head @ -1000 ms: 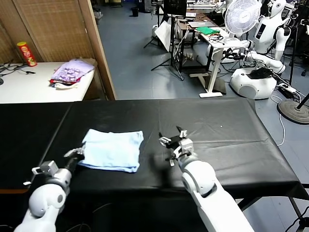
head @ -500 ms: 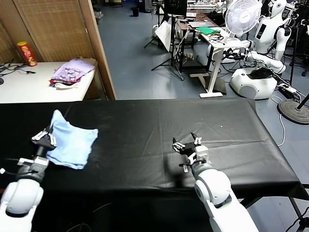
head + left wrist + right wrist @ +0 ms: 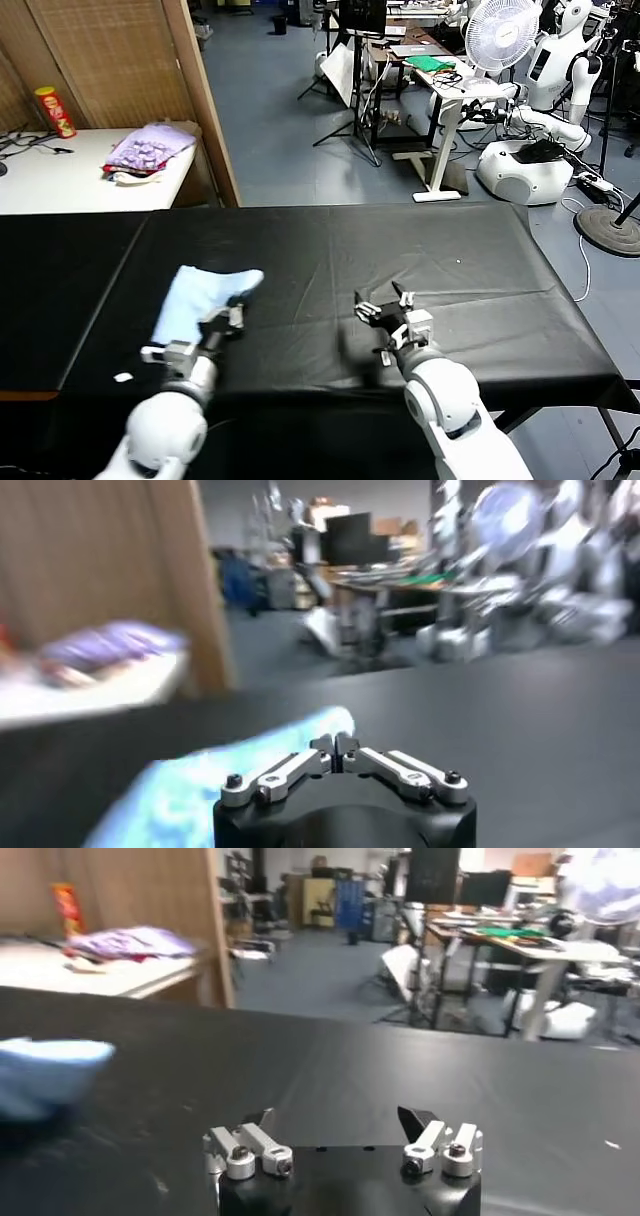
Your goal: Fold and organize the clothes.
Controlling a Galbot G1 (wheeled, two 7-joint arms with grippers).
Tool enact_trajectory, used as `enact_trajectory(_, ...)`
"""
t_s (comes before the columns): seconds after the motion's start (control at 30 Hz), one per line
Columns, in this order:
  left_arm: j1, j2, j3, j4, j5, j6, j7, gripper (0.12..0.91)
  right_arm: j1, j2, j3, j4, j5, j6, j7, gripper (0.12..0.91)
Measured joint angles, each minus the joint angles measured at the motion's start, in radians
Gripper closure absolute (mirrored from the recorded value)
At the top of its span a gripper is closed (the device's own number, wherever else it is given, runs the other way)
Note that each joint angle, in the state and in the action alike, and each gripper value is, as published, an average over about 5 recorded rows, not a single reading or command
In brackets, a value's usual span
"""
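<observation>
The pale light-blue T-shirt (image 3: 200, 295) lies bunched and folded on the black table (image 3: 450, 260), left of centre, with one corner lifted toward the back. My left gripper (image 3: 237, 312) is at the shirt's right front edge, shut, with the thin cloth pinched at its tips. In the left wrist view the shut gripper (image 3: 335, 743) meets the blue T-shirt (image 3: 190, 795), which trails off to one side. My right gripper (image 3: 385, 305) hovers low over bare tablecloth right of centre, open and empty. The right wrist view shows the open gripper (image 3: 335, 1123) and the T-shirt (image 3: 45, 1073) far off.
A purple patterned cloth pile (image 3: 150, 150) and a red can (image 3: 55, 110) sit on a white side table (image 3: 60, 185) behind the table at the left. A wooden partition (image 3: 205, 100) stands beside it. A fan (image 3: 503, 35) and other robots stand beyond the far edge.
My left gripper swung from the table's left side toward the middle, and the T-shirt came along to the right. The right gripper barely moved and stayed open.
</observation>
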Motion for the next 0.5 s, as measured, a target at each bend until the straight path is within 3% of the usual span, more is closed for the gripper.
enact_trajectory(0.13, -0.014, -0.048, 0.063, 0.025, 0.042, -0.069, 0.063, 0.822, 0.016, -0.004, -0.030, -0.018, 0.048, -0.005, -0.030, 0.227)
enact_trajectory(0.33, -0.012, -0.061, 0.101, 0.038, 0.068, -0.192, 0.180, 0.504, 0.049, 0.012, -0.079, -0.064, 0.133, -0.031, -0.028, 0.227)
enact_trajectory(0.5, -0.009, -0.050, 0.083, 0.023, 0.016, -0.245, 0.217, 0.269, 0.087, 0.044, -0.110, -0.135, 0.207, -0.037, 0.012, 0.227)
